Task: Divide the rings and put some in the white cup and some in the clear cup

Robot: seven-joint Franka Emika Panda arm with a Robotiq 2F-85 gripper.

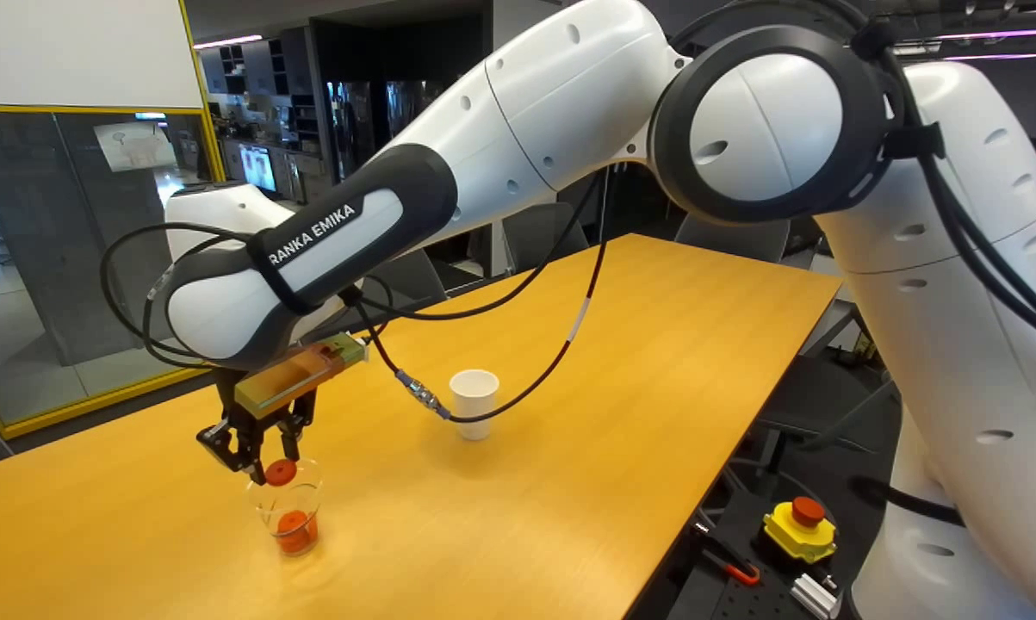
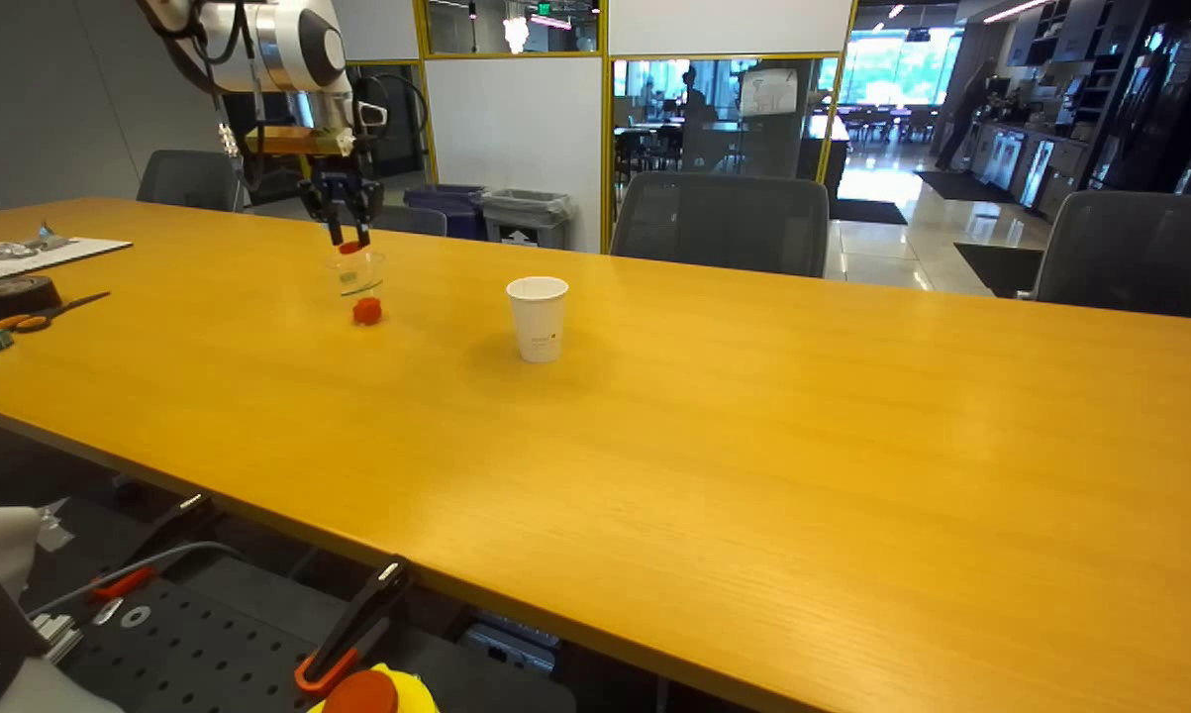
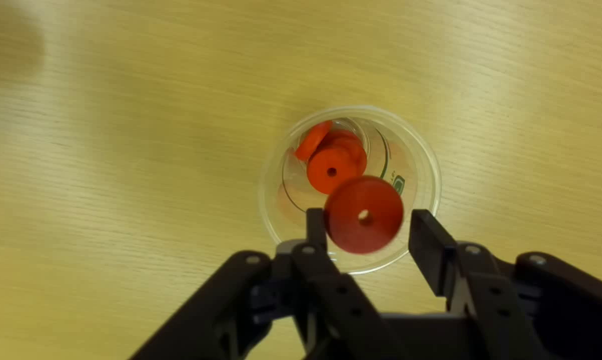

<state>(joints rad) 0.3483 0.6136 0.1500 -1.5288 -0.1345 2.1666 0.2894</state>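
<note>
The black pincer (image 3: 368, 217) is hanging just over the clear cup (image 1: 272, 510), its fingers standing a bit wider than one red ring (image 3: 363, 237). The ring is showing between the fingertips, with a small gap at one side; I can't tell if the other side is touching. More rings (image 3: 338, 159) are lying in the clear cup's bottom. Well to the right of the clear cup in both exterior views, the white cup (image 2: 538, 322) is standing on the table (image 1: 526, 517).
</note>
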